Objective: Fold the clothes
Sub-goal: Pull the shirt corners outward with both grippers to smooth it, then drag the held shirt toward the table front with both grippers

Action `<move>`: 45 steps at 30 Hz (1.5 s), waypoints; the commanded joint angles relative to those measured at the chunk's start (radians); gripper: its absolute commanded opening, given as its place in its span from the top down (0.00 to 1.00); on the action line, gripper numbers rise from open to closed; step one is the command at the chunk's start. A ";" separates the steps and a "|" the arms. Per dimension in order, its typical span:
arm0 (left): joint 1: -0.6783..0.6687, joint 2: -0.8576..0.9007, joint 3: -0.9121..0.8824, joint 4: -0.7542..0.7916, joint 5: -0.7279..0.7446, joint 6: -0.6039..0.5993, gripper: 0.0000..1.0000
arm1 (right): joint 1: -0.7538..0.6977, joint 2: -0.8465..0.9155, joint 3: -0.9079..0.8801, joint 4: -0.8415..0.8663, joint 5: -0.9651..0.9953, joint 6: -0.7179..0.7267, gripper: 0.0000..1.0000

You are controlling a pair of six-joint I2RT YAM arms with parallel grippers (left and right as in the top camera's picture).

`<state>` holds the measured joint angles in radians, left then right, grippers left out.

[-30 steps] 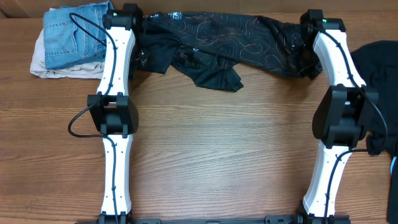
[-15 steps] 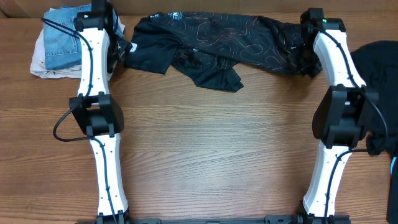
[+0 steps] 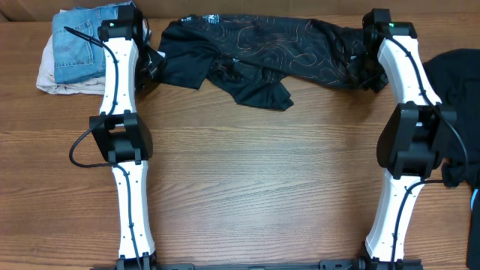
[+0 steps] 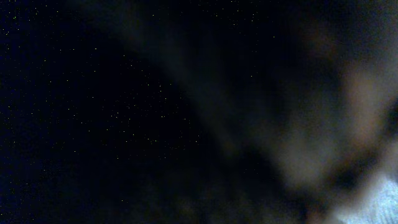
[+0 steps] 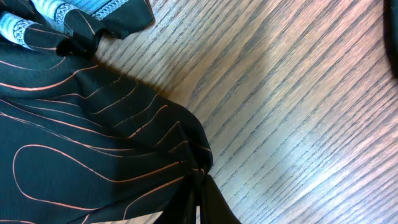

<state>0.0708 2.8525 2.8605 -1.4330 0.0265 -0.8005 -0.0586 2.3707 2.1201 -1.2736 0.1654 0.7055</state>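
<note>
The clothes are a black jersey [image 3: 262, 52] with thin orange contour lines, lying crumpled in a long band along the table's far edge. My right gripper [image 3: 361, 64] is at the jersey's right end. In the right wrist view its jaws [image 5: 200, 186] are shut on a pinched fold of the jersey [image 5: 93, 137] just above the wood. My left gripper [image 3: 148, 61] is at the jersey's left end, by the sleeve. The left wrist view is dark and blurred, filled by something very close, so the left jaws do not show.
A folded pile of blue jeans on pale cloth [image 3: 79, 49] lies at the far left corner, just beside the left arm. A dark garment [image 3: 461, 82] lies at the right edge. The wooden table [image 3: 262, 172] stretches between the two arms.
The left arm swung left off the jersey's top corner, then came back a little right and lower to the sleeve. The jersey's left end now lies uncovered. The right arm has not moved.
</note>
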 commanded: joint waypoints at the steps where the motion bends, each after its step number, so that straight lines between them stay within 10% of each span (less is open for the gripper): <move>1: -0.006 0.071 -0.003 0.018 0.019 0.019 0.43 | -0.004 -0.039 0.003 0.007 0.021 -0.006 0.96; 9: -0.017 0.071 -0.003 0.035 -0.021 0.020 0.63 | -0.004 -0.039 0.003 0.009 0.021 -0.010 0.96; 13: -0.024 0.071 -0.003 0.037 -0.027 0.020 0.96 | -0.004 -0.039 0.003 0.009 0.021 -0.024 0.96; 45: -0.111 -0.517 -0.007 -0.257 0.051 0.253 0.96 | -0.023 -0.447 0.004 -0.290 0.079 -0.062 0.96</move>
<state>-0.0032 2.4546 2.8582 -1.6875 0.0605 -0.5938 -0.0715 2.0090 2.1201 -1.5410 0.2092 0.6727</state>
